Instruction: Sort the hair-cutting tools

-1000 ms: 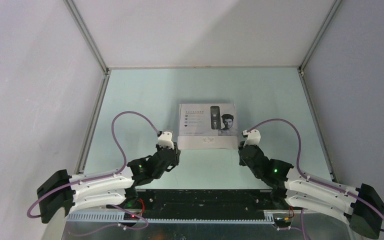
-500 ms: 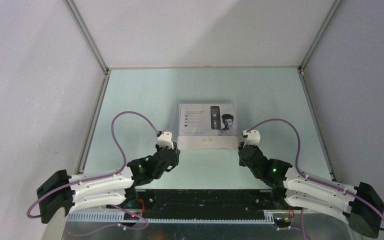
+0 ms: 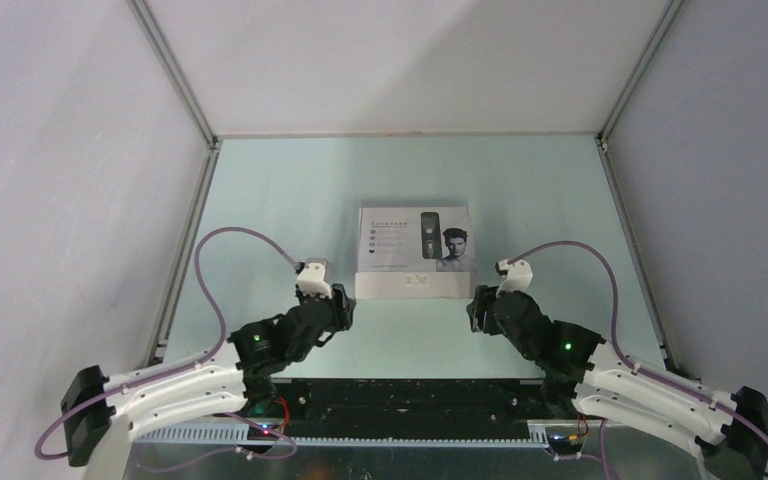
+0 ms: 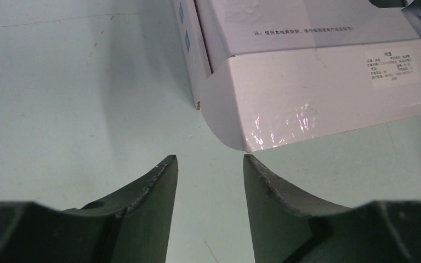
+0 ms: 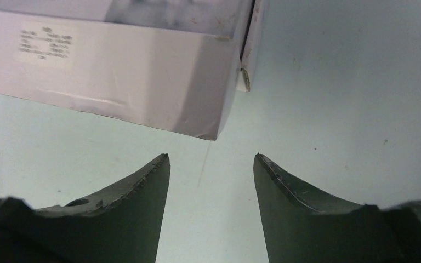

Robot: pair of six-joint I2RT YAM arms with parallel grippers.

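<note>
Entry: closed white box (image 3: 415,252) sat just ahead of the left gripper (image 4: 209,161) and right gripper (image 5: 211,159), both part-open and empty, one near each front corner; hair-cutting tools unseen, presumably inside; hazard: fingers skidding off glossy card, shoving it away.

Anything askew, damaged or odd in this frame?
Nothing much: the white box lies flat and square on the table, its near corner flaps slightly scuffed. The left gripper and right gripper are open, short of it, touching nothing.
</note>
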